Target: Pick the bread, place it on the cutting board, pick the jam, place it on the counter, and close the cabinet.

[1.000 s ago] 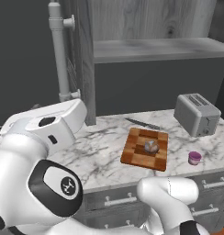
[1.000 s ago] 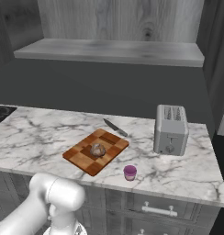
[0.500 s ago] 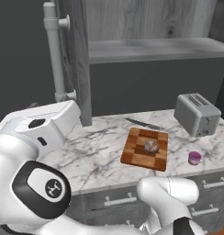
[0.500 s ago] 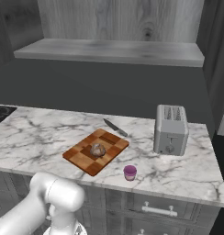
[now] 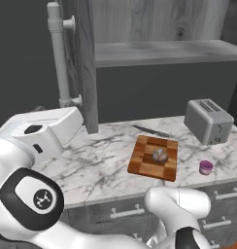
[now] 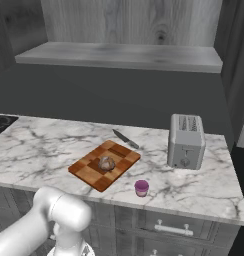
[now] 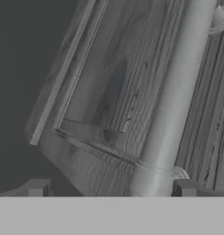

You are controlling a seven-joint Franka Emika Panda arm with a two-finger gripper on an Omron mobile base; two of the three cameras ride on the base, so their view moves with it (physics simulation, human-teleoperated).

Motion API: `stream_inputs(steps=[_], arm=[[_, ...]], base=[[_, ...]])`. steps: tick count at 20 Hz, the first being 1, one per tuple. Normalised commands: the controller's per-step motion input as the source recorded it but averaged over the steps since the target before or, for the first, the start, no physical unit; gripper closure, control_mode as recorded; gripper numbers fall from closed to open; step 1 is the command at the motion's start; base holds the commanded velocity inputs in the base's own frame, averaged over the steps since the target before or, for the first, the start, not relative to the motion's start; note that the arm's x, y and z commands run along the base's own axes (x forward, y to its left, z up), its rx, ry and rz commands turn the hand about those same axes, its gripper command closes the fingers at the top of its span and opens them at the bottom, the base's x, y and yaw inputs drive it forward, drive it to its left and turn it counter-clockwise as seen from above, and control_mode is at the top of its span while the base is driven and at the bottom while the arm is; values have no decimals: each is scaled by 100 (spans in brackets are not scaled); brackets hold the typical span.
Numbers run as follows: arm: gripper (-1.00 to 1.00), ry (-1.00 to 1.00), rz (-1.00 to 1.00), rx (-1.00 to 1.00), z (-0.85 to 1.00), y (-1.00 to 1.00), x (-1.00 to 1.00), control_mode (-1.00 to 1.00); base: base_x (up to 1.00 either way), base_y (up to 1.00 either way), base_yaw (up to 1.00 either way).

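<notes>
The bread [image 5: 160, 154] [image 6: 106, 163] lies on the checkered cutting board [image 5: 140, 163] [image 6: 87, 170]. On the marble counter [image 5: 98, 160] [image 6: 41, 150], the jam [image 5: 206, 167] [image 6: 141, 187] stands upright, right of the board and near the front edge. The cabinet door [image 5: 86, 73] [image 7: 104, 92] stands open, edge-on in the left base view, its bar handle [image 5: 58, 58] [image 7: 178, 92] facing left. My white hand [image 5: 42, 129] hovers left of the door's lower end. In the hand view my gripper [image 7: 110, 188] is open, close to the door panel, with the handle above its right fingertip [image 7: 185, 187].
A grey toaster [image 5: 208, 120] [image 6: 185, 141] stands at the counter's right. A knife [image 5: 149, 130] [image 6: 125, 139] lies behind the board. A black stovetop [image 6: 1, 122] borders the counter's left end. The open shelf [image 5: 164, 51] [image 6: 119, 55] hangs above the counter.
My arm and hand have shifted slightly left beside the open door. Bread, board, jam and toaster have not moved.
</notes>
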Motion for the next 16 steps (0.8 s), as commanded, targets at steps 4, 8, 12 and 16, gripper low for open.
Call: stream_inputs(steps=[4, 8, 12, 16], arm=[[-100, 0, -4, 0, 0, -36, 53, -100], [-100, 0, -3, 0, 0, -39, 54, -100], [-100, 0, -1, 0, 0, -45, 54, -100], [-100, 0, -1, 0, 0, -43, 55, -100]], base=[[0, 0, 0], [0, 0, 0], [0, 0, 0], [0, 0, 0]])
